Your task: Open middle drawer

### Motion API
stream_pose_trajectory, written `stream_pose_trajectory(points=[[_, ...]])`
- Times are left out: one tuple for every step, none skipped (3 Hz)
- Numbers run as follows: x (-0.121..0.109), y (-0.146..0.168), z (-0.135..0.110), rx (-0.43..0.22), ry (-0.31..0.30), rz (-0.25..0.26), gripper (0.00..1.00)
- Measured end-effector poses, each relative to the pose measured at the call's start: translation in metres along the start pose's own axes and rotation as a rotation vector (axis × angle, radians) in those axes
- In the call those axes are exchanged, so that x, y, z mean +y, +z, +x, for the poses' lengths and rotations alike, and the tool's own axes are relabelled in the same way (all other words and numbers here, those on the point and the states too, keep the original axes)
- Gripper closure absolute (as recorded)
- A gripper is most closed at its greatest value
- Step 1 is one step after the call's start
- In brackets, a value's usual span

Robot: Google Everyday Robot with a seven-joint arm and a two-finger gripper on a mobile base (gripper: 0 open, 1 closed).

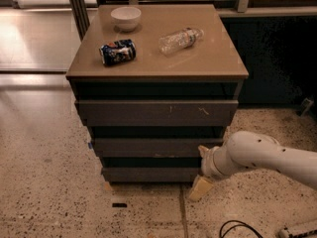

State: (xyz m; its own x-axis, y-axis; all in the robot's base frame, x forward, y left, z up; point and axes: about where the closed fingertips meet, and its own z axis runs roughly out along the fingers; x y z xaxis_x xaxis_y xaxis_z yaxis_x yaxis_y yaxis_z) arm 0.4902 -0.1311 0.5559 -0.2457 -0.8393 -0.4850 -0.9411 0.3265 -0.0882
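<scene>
The middle drawer (156, 147) is a plain dark grey-brown front between a taller top drawer (156, 113) with pale scratch marks and a short bottom drawer (151, 174). All three fronts look pushed in. My gripper (201, 171) is at the end of the white arm (257, 155), low at the cabinet's front right corner. It sits level with the right ends of the middle and bottom drawers, very close to them. I cannot tell whether it touches either front.
On the tan cabinet top (218, 63) lie a white bowl (126, 18), a blue can on its side (118, 52) and a clear plastic bottle on its side (181, 39). A black cable (237, 228) lies on the speckled floor at lower right.
</scene>
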Motion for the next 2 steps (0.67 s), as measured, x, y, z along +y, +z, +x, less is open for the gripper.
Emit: stream_pose_trajectory(points=[[0.000, 0.000, 0.000, 0.000, 0.000, 0.000, 0.00], [-0.016, 0.012, -0.003, -0.001, -0.019, 0.026, 0.00]])
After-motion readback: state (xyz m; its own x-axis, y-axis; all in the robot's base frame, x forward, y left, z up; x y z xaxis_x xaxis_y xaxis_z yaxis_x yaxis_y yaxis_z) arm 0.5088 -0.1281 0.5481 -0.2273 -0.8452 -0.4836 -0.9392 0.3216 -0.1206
